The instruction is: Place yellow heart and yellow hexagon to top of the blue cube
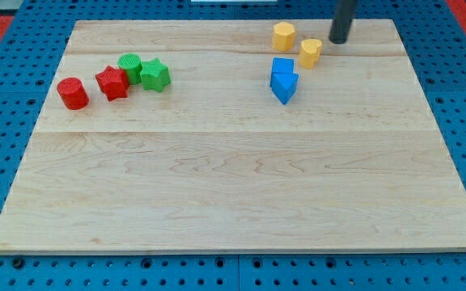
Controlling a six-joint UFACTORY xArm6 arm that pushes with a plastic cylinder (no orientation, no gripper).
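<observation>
1. Looking at the board [233,186], you've got my tip [338,40] parked near the top edge, toward the top right corner, just right of and above the yellow heart [311,52], not quite touching it as far as you can tell.
2. No jaws on this rig, just the rod, so nothing's being grasped.
3. Yellow hexagon [283,36] sits left of the heart, close to the top edge.
4. Blue cube [281,67] is right below both yellows, with another blue block [285,86] touching its lower side.
5. Over by the left edge: red cylinder [73,93], red star [112,82], green cylinder [130,67], green star [155,75], all bunched up.
</observation>
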